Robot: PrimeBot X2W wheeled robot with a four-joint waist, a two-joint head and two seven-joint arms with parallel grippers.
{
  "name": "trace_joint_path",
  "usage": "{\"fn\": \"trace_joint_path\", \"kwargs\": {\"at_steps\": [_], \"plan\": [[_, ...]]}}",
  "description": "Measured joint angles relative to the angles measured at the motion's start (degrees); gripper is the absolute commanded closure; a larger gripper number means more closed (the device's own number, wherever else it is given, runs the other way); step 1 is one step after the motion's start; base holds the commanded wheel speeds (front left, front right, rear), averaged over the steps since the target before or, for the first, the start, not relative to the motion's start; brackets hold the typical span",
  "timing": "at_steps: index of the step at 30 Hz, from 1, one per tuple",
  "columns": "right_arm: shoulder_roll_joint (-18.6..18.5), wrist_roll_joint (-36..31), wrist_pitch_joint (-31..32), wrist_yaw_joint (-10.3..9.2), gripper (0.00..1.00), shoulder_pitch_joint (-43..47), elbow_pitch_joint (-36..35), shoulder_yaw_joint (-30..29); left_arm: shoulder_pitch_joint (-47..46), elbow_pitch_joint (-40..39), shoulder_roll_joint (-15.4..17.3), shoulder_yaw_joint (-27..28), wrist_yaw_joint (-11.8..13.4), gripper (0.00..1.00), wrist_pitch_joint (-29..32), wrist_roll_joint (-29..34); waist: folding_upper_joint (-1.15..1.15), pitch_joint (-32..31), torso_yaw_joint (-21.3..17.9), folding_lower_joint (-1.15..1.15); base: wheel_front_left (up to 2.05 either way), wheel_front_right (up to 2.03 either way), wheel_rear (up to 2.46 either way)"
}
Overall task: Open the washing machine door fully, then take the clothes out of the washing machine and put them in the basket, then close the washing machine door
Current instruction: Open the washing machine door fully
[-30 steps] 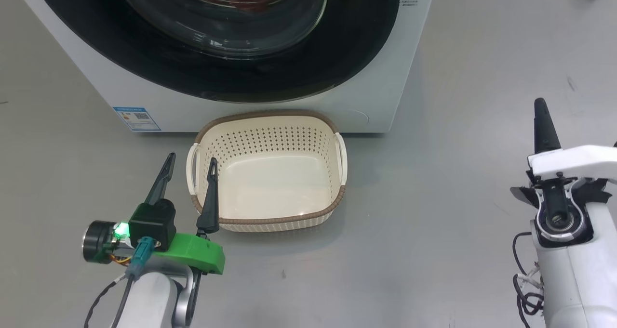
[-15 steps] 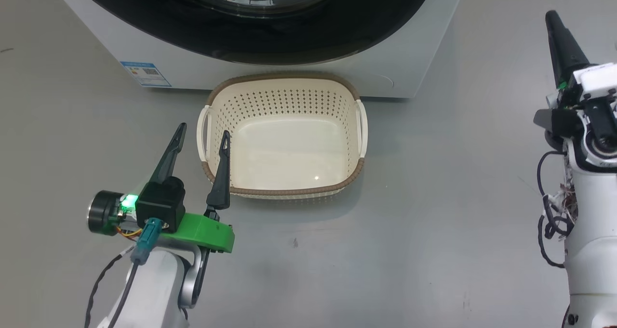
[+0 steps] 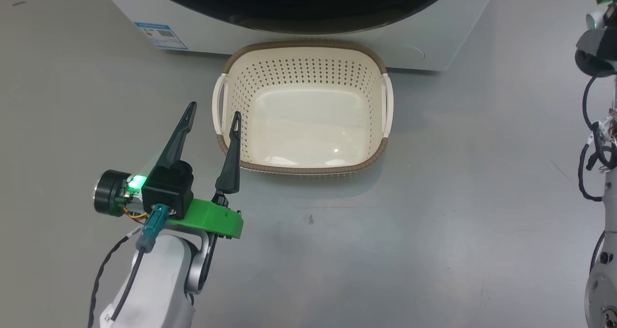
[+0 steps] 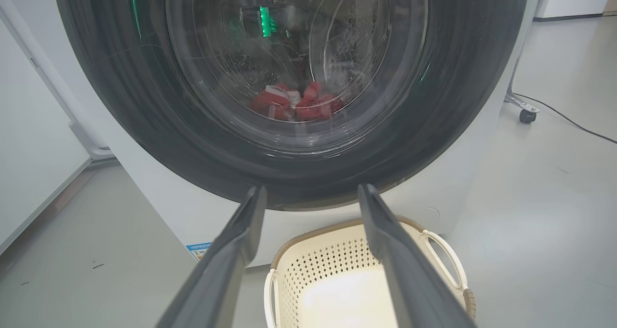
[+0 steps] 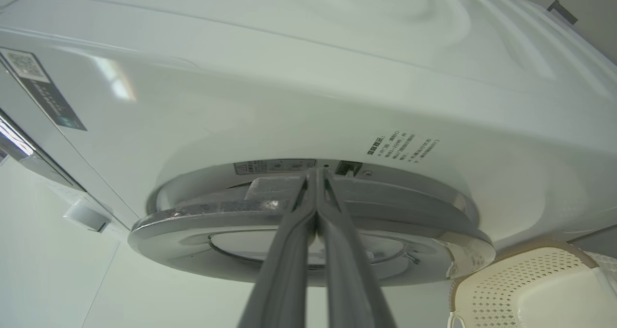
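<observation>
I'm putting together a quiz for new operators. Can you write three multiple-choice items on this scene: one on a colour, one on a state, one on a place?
1. The rim of the basket is:
A. blue
B. brown
C. red

2. The left claw is:
A. open and empty
B. shut on a basket handle
C. shut on red fabric

3. The clothes lie:
A. in the basket
B. in the left claw
C. inside the washing machine, behind the glass of the door

Answers:
1 B: the woven-look rim shows brown above the cream wall in the head view.
2 A: its jaws stand wide apart with nothing between them.
3 C: red fabric shows through the round window in the left wrist view, and the basket holds nothing.
</observation>
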Motion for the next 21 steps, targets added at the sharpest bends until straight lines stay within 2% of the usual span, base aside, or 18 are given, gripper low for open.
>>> {"fn": "trace_joint_path", "kwargs": {"at_steps": [9, 17, 21], "plan": [[-1.3, 0.7, 5.1, -3.02, 1.00, -7.1, 2.3, 2.2, -1.4, -0.3, -0.2, -0.6, 0.0, 0.00, 0.0, 0.0, 0.00, 2.2, 1.9, 0.00, 0.00, 0.00, 0.00], [-2.6, 0.4, 7.1, -4.60, 1.00, -11.5, 4.9, 3.2, -2.1, -0.7, -0.4, -1.9, -0.1, 0.00, 0.0, -0.6, 0.00, 3.8, 3.6, 0.00, 0.00, 0.00, 0.00], [-2.7, 0.3, 7.3, -4.68, 1.00, -13.4, 6.5, 3.3, -2.3, -1.0, -0.4, -2.6, 0.0, 0.00, 0.0, -1.8, 0.00, 4.4, 4.5, 0.00, 0.00, 0.00, 0.00]]}}
